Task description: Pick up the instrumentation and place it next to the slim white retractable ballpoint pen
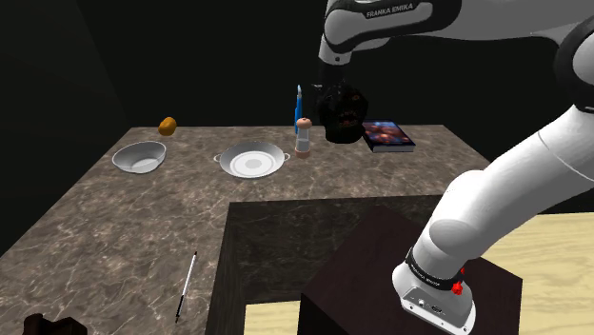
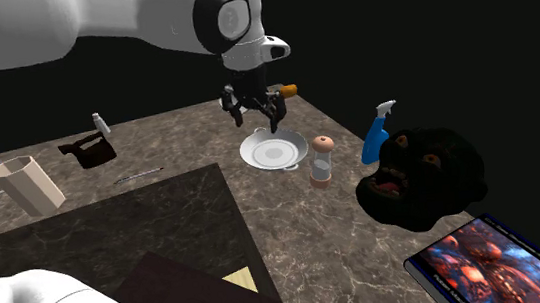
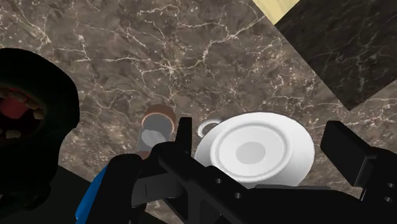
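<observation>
Sand timer (image 2: pixel 322 161) stands upright on the marble table (image 1: pixel 124 209), just beside the white two-handled pan (image 2: pixel 274 152) and near the blue spray bottle (image 2: pixel 377 134). This is the thing to pick up. The gripper (image 2: pixel 257 125) hangs off to one side of the pan with its two fingers wide apart and nothing between them. I think they are wide so the timer can fit in the gap. In the wrist view the timer sits outside that gap, next to one finger, so the hand likely has to slide over before going down. The white pen (image 1: pixel 187 285) lies flat, well apart from the timer, so the carry looks long.
</observation>
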`<state>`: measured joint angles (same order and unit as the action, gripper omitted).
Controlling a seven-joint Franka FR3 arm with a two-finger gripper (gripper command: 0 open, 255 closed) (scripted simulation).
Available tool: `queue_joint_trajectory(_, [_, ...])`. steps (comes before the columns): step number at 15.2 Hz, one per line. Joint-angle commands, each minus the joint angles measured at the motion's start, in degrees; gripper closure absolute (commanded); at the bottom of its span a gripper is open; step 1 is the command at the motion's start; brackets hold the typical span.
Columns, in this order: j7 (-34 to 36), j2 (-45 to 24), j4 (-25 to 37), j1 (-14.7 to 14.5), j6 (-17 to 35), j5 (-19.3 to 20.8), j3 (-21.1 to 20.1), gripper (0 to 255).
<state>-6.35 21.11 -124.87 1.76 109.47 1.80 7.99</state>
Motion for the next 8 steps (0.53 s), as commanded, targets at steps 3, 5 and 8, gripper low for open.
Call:
queue_joint_trajectory(3, [-2.8,-8.4,4.8,0.4,3.0,-0.6,1.9,0])
queue_joint_trajectory(5, [-4.2,-12.7,7.9,0.7,4.0,-1.2,2.8,0])
queue_joint_trajectory(8, [-6.5,-19.4,13.0,1.2,5.0,-2.3,3.9,0])
